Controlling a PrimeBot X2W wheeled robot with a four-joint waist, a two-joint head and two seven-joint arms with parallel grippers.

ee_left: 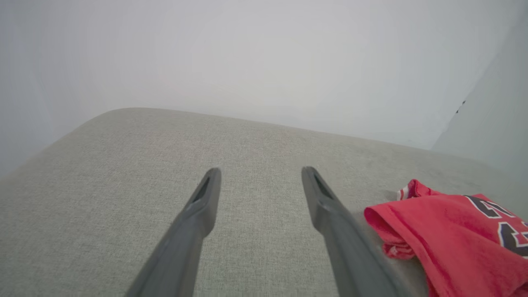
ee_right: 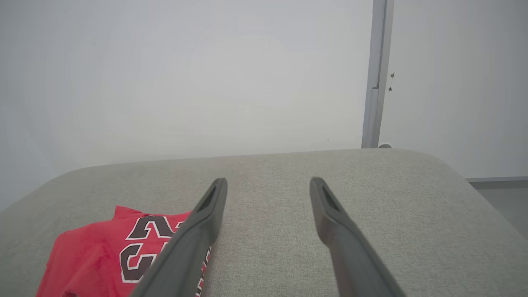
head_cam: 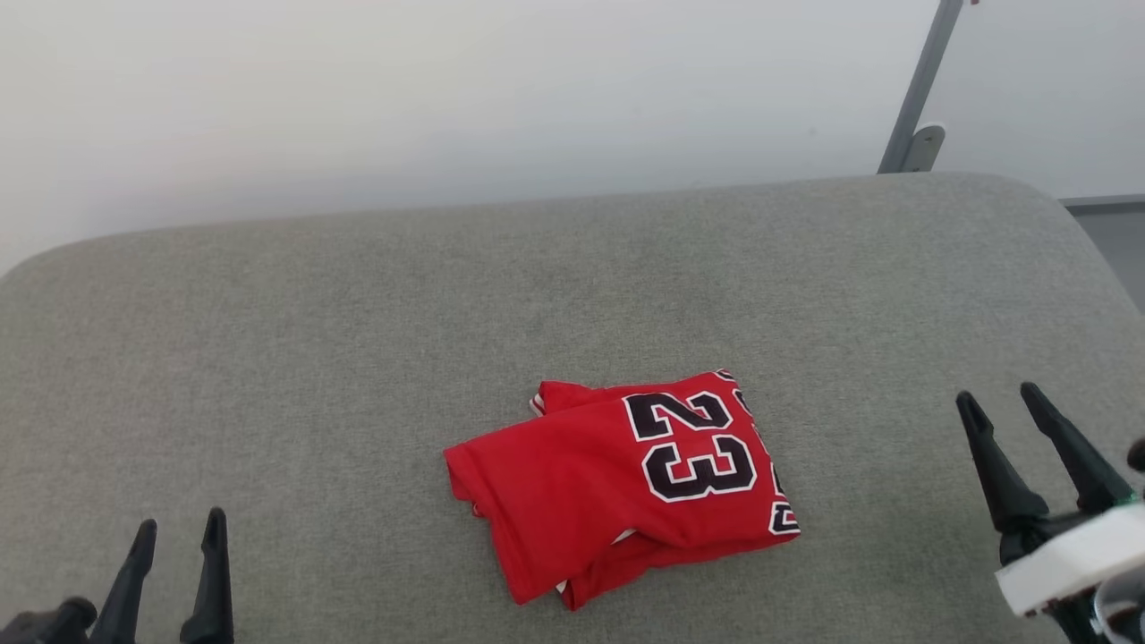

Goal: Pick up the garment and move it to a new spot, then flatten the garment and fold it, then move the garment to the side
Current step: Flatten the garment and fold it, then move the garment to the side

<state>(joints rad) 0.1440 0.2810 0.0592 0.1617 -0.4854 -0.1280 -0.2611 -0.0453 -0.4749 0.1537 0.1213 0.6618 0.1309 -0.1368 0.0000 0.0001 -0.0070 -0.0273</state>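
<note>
Left end effector (head_cam: 180,519) sits at btm-left of head view, fingers spread wide w/ nothing btw them. It hangs over bare fabric, well apart from the garment (head_cam: 617,483). Right end effector (head_cam: 996,392) is at lower right, likewise wide apart & empty.

The garment lies folded into a compact bundle near ctr-front of the bench (head_cam: 313,340), btw the two end effectors and touched by neither. Red side is up, w/ a black, white-outlined "23" on its right half. A bit of red-white striped trim peeks out at the far edge, and some white shows under the near edge. In right wrist view one finger crosses in front of the garment's edge & hides part of the lettering.

The bench has a grey woven fabric cover & rounded far corners.

Behind it is a plain white wall (head_cam: 447,89). A grey metal post (head_cam: 917,89) rises past the far-right corner, w/ a small bracket at its foot. A strip of grey floor (head_cam: 1118,241) shows at far right.
</note>
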